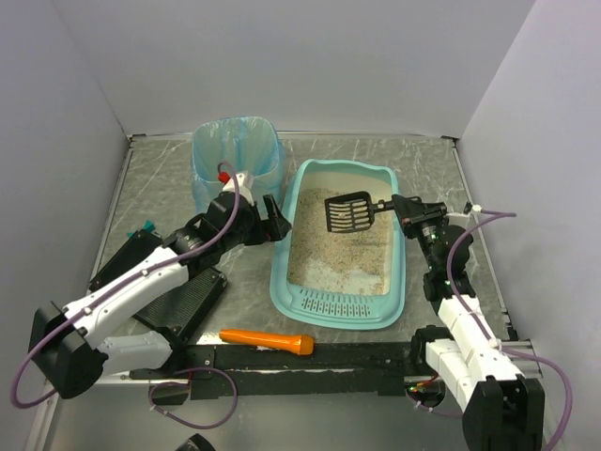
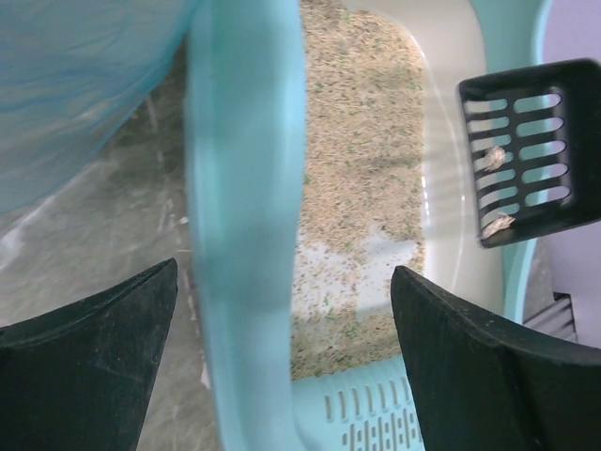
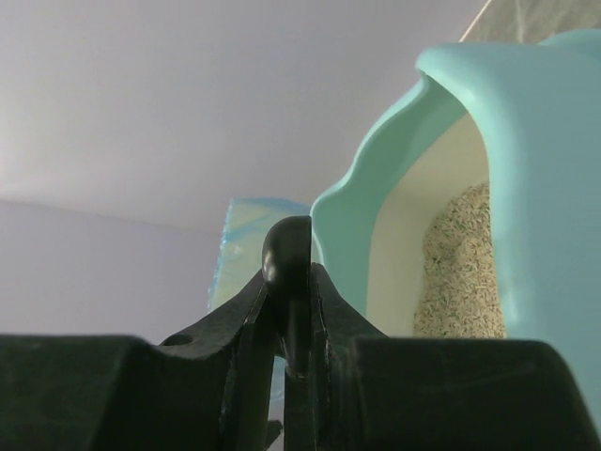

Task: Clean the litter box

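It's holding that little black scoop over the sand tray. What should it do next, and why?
Probably carry the scoop left across to the blue-bagged bin and tip it out. The right jaws are shut on its handle, it is held over the litter box, and two small clumps sit on its slots, so that load looks ready to dump.

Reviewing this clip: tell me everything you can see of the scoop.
The scoop is black and looks like plastic. It has a squarish head cut by rows of slots, with a low raised wall around it. Its slim handle runs to the right, where the right gripper is shut on it. It is held roughly level above the far half of the litter box, seemingly clear of the litter. Two small pale clumps lie on the slots.
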Tool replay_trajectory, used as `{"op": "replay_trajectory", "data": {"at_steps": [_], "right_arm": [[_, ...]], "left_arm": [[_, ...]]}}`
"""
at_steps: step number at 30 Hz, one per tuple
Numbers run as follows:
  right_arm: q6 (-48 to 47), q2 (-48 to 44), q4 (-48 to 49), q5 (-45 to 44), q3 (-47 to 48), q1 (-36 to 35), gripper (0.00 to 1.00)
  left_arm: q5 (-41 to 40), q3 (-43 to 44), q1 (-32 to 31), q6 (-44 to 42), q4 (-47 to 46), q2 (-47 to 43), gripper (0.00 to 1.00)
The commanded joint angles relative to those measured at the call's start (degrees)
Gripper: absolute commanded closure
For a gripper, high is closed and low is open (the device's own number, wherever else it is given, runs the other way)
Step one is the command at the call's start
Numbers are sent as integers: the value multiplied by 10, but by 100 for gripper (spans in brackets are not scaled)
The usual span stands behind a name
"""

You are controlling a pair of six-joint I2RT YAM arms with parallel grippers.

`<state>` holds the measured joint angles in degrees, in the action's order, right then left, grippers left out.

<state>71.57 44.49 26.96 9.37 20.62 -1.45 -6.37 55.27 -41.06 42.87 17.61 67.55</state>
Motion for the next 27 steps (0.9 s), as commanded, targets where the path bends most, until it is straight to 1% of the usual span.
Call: {"op": "replay_trajectory", "data": {"at_steps": [1, 4, 6, 7, 8, 13, 14, 15, 16, 19, 20, 21, 22, 23, 24, 25, 26, 27], "right_arm": [[4, 7, -44, -13, 85, -21, 100], [4, 20, -92, -76, 129, -56, 100], [5, 48, -115, -93, 175, -73, 100], [6, 60, -143, -106, 193, -86, 100], [9, 74, -154, -109, 231, -93, 100], [11, 187, -168, -137, 351, -148, 100], [13, 205, -175, -139, 397, -165, 100], [6, 244, -176, -140, 421, -173, 100], [2, 263, -176, -142, 445, -182, 100], [-7, 348, -194, -163, 561, -217, 100], [-10, 370, -197, -167, 582, -222, 100], [-20, 411, -195, -166, 603, -233, 100], [-35, 432, -186, -163, 623, -239, 100], [-53, 455, -184, -160, 668, -246, 100], [-83, 498, -201, -160, 697, -261, 100], [-105, 520, -204, -160, 749, -268, 100], [-126, 542, -206, -160, 774, -276, 100], [-168, 582, -207, -157, 797, -282, 100]], "left_arm": [[-39, -30, 2, 14, 12, -51, 3], [-44, -51, 2, 24, 16, -72, 3], [-53, -62, 2, 27, 23, -87, 3], [-57, -66, 2, 30, 29, -93, 3], [-60, -73, 2, 31, 32, -107, 3], [-80, -96, 2, 38, 54, -152, 3], [-80, -101, 3, 41, 55, -162, 3], [-79, -103, 4, 43, 56, -167, 3], [-79, -104, 4, 50, 54, -171, 3], [-74, -115, 5, 58, 54, -185, 3], [-78, -118, 5, 60, 57, -194, 3], [-79, -118, 5, 60, 61, -197, 3], [-81, -120, 5, 63, 66, -202, 3], [-85, -123, 5, 65, 75, -210, 3], [-87, -125, 5, 66, 78, -214, 3], [-87, -126, 5, 70, 80, -218, 3], [-87, -131, 5, 71, 81, -226, 3], [-88, -133, 5, 74, 82, -230, 3]]}}
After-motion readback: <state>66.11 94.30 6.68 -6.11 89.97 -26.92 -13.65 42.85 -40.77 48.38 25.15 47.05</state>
